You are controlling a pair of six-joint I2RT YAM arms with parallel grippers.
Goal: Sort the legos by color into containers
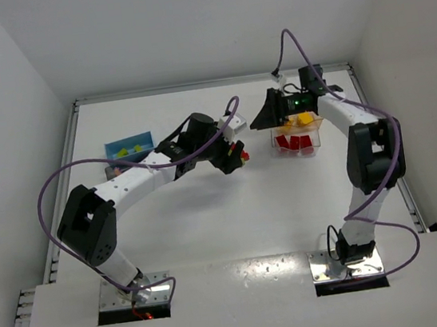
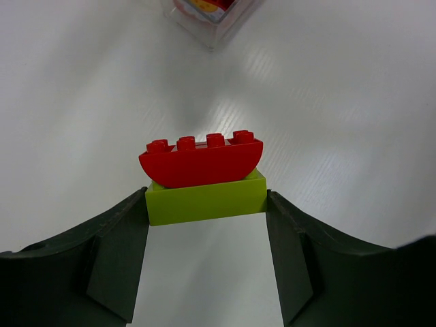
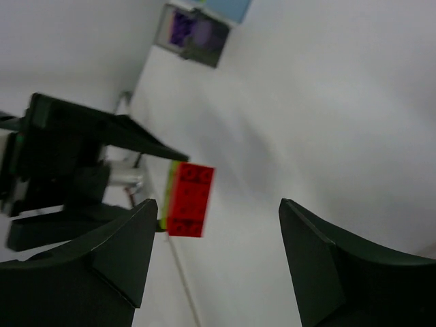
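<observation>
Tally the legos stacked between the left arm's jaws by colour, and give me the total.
red lego: 1
lime green lego: 1
Total: 2

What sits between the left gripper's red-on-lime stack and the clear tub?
Only bare table. The top view and left wrist view both show an open white stretch from the lime block and red block to the clear tub.
</observation>
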